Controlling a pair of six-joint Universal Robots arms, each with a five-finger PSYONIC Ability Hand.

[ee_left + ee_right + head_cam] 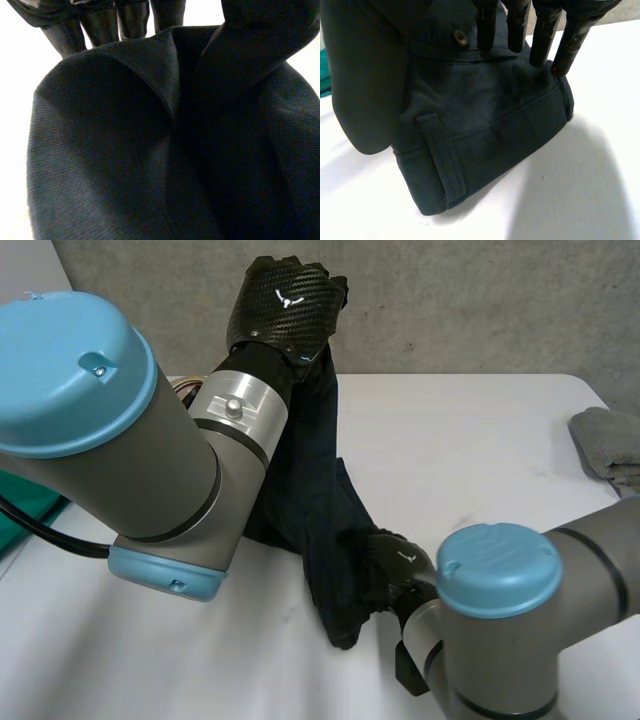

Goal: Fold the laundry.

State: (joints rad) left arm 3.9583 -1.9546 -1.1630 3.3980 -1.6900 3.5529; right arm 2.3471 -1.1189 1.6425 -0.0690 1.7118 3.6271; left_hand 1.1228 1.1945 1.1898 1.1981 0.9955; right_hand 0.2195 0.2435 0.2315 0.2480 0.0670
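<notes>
One pair of dark navy trousers [320, 490], hanging from the raised left hand [285, 300] down to the white table [480, 440]. The left fingers [100, 22] and thumb pinch the upper end. The right hand [395, 560] sits low at the waistband, its fingers [540, 40] closed on the cloth against the thumb, beside a brown button [459, 36] and a belt loop [442, 160]. One grey cloth [608, 445], crumpled, lies at the table's right edge, well apart.

Left arm raised, its hand [285, 305] held high, fingers and thumb clamped on the dark trousers [320, 480]. Right arm bent low, its hand [397, 562] at their lower end, nearly straight fingers [540, 45] pinching them against the thumb.
</notes>
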